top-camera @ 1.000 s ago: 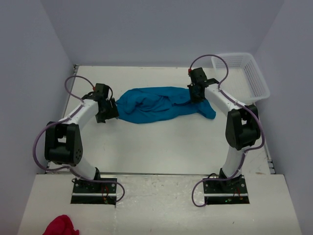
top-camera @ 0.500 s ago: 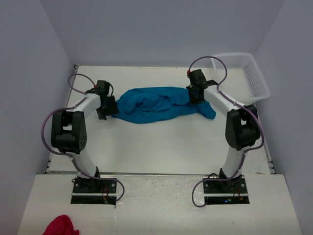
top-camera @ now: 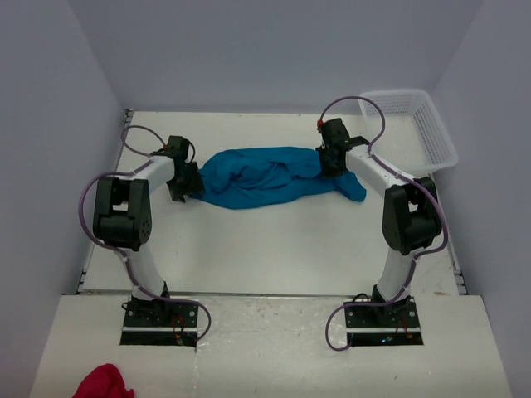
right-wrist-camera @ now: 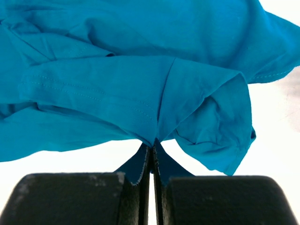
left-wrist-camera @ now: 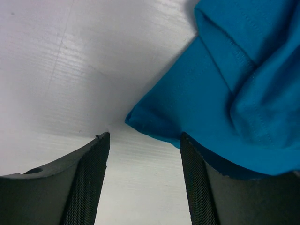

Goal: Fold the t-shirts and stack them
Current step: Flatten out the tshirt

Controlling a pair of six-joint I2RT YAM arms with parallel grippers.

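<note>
T-shirt [top-camera: 257, 178] bunched, wrist cams: R gripper [right-wrist-camera: 151, 151] pinching fold, L gripper [left-wrist-camera: 144, 140] spread by corner

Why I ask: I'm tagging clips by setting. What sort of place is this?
Probably a robot test cell: two white-and-black robot arms bolted on a white tabletop, plain grey panel walls, a crumpled teal-blue fabric t-shirt and a white plastic mesh basket.

Soft, matt teal-blue cloth of the t-shirt [top-camera: 265, 178], with stitched hems. Smooth white table [top-camera: 274, 240], faintly ribbed, dull sheen. Finely cross-hatched matt black pads [left-wrist-camera: 89, 187] on the left gripper [left-wrist-camera: 144, 140]. Glossy white plastic arm shells [top-camera: 377, 170]. White plastic lattice basket [top-camera: 412, 124]. Smooth purple cables [top-camera: 81, 206].
</note>
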